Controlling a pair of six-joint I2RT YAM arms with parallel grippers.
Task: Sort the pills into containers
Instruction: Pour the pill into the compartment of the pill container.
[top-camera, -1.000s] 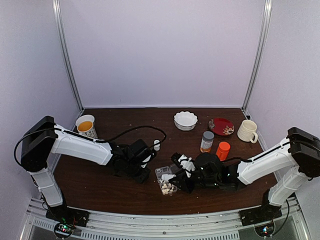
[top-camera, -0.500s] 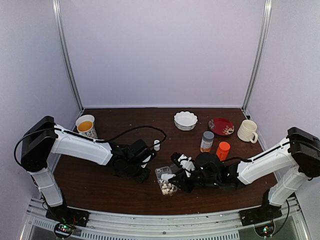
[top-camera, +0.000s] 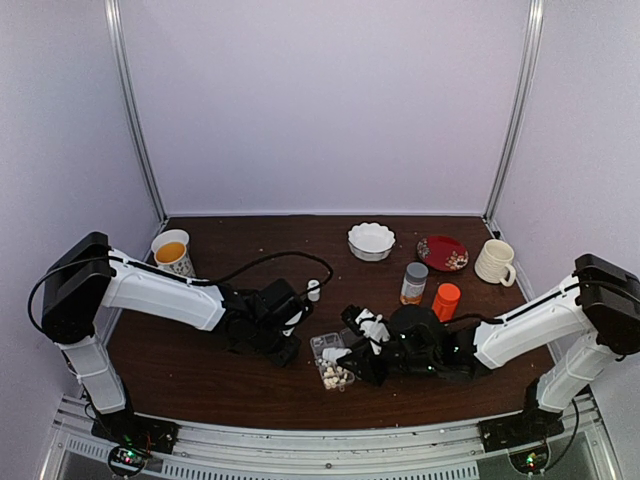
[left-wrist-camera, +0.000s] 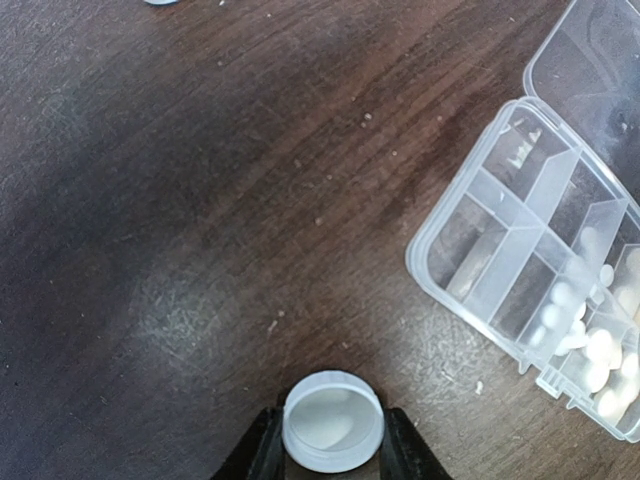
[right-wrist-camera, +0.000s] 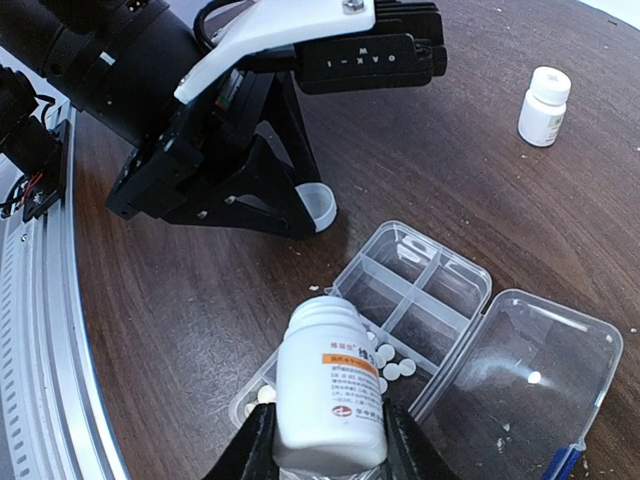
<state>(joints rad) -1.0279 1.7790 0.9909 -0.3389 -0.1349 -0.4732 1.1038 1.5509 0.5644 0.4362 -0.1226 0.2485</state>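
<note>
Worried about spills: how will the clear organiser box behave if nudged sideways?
The organiser box looks thin and mostly empty, so it is likely light and would slide on the smooth tabletop. Its open lid lies flat alongside, so it may swivel rather than tip. Loose pills could hop between cells.

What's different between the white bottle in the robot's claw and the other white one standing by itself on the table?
The held bottle is uncapped; the standing bottle has its cap on. The held bottle is clamped in the right gripper, mouth pointing at the organiser box; the standing bottle sits upright, untouched. Both are small white plastic bottles.
</note>
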